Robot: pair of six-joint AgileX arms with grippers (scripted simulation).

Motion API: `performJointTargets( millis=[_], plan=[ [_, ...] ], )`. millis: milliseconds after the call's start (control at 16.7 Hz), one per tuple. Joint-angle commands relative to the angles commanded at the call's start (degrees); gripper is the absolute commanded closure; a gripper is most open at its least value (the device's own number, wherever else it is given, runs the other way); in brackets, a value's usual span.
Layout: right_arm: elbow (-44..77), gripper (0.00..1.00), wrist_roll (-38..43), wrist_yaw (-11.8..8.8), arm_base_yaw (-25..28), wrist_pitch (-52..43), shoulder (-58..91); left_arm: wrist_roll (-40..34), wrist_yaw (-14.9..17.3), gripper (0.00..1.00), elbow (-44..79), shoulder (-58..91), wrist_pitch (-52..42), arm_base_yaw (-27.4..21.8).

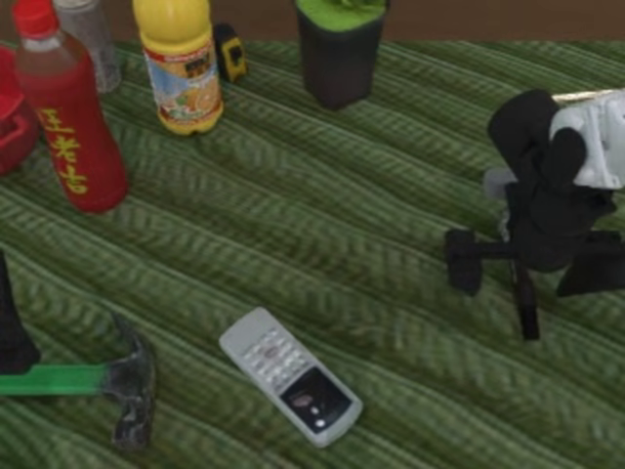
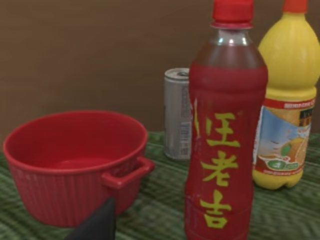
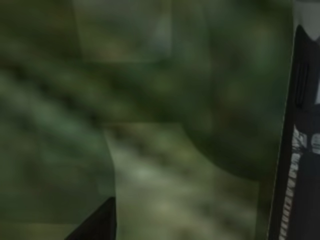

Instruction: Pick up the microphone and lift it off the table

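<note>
The microphone (image 1: 527,305) lies on the green ribbed table (image 1: 322,225) at the right, thin black handle toward the front, grey head (image 1: 498,182) toward the back. My right gripper (image 1: 527,270) is down over it, open wide, one finger on each side of the handle and apart from it. In the right wrist view the black handle (image 3: 295,165) runs along one edge over blurred cloth, with one fingertip (image 3: 100,220) showing. My left gripper (image 1: 12,327) stays parked at the table's left edge, open, and one of its fingers (image 2: 97,225) shows in the left wrist view.
A green-handled hammer (image 1: 88,379) and a silver phone (image 1: 291,376) lie at the front. At the back left stand a red bottle (image 1: 66,117), a yellow bottle (image 1: 181,63), a can (image 1: 93,39) and a red bowl (image 2: 75,160). A dark pot (image 1: 340,49) stands back centre.
</note>
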Motion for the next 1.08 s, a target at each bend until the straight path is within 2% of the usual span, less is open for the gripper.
performJointTargets(
  millis=[720,1080],
  plan=[
    [0.0,0.98,0.0,0.0,0.0,0.0,0.0,0.0,0.0,0.0,0.0,0.0,0.0,0.0],
    [0.0,1.0,0.0,0.0,0.0,0.0,0.0,0.0,0.0,0.0,0.0,0.0,0.0,0.0]
  ],
)
